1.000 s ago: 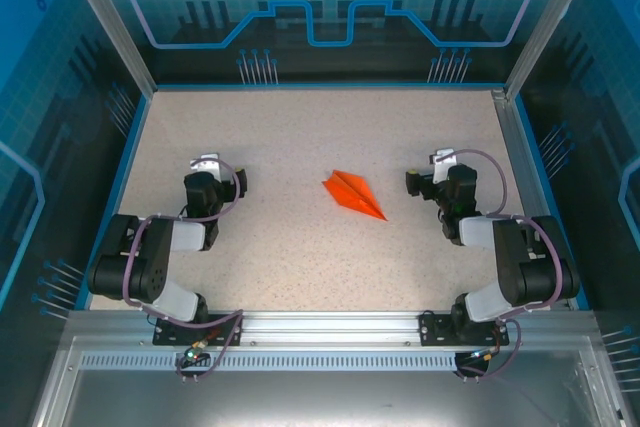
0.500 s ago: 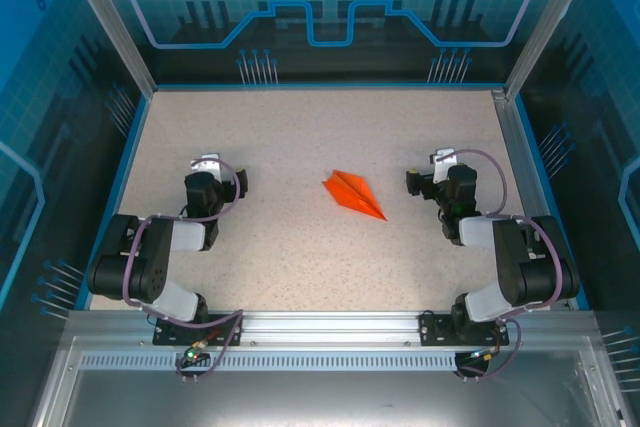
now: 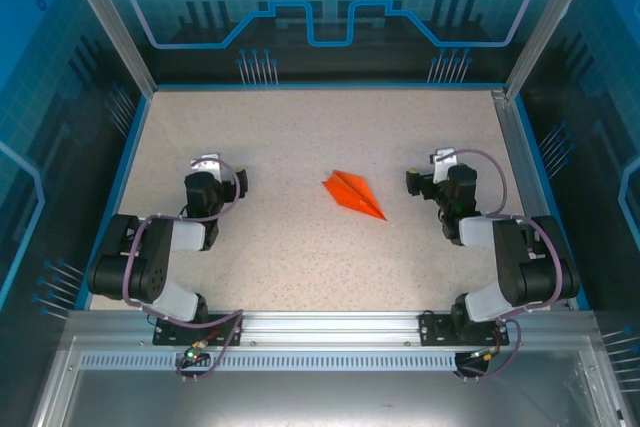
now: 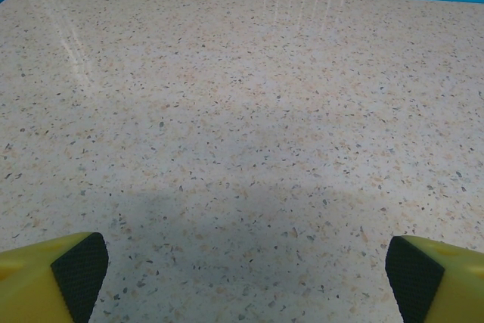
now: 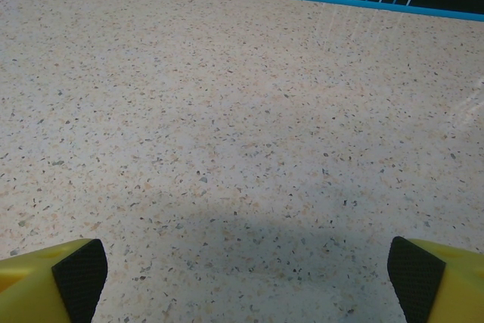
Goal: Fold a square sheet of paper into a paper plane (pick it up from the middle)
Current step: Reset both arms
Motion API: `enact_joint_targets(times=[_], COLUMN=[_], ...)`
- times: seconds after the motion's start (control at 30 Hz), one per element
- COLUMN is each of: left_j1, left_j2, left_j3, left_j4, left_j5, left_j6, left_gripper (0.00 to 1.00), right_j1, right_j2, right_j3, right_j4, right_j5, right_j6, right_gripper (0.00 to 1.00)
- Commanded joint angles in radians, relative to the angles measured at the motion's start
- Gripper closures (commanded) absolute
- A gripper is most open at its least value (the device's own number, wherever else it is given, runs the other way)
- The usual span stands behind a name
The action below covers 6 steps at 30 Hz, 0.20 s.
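Observation:
The square sheet of paper lies folded as a bright orange paper plane [image 3: 354,194], a slim dart with a centre ridge. It rests flat on the speckled table [image 3: 300,127], its nose pointing to the near right. My left gripper [image 3: 208,171] rests well to its left, and my right gripper [image 3: 440,171] well to its right; neither touches it. In the left wrist view my left gripper [image 4: 246,277] is open, its yellow fingers with black pads [image 4: 79,270] wide apart over bare table. In the right wrist view my right gripper [image 5: 248,277] is open too, with nothing between its pads [image 5: 79,274].
A blue rim [image 3: 320,86] bounds the table at the back and sides, with aluminium posts [image 3: 105,17] at the back corners. A metal rail [image 3: 320,327] carries both arm bases along the near edge. Bare tabletop lies in front of each gripper.

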State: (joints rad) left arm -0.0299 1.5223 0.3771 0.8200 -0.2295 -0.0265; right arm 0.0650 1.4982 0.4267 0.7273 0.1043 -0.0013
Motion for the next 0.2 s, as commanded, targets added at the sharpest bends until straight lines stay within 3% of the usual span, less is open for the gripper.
enact_joint_targets(times=[0.0,0.17], left_j1=[0.007,0.007], left_j2=[-0.007,-0.007], left_j3=[0.016,0.016], left_j4=[0.011,0.01], left_j5=[0.021,0.021], left_j6=[-0.012,-0.011], left_gripper=[0.02,0.02], right_j1=[0.008,0.008], right_j2=[0.004,0.004], right_j3=[0.0,-0.001], right_j4=[0.031,0.032], right_j5=[0.0,0.0], right_j6=[-0.007,-0.007], right_gripper=[0.01,0.01])
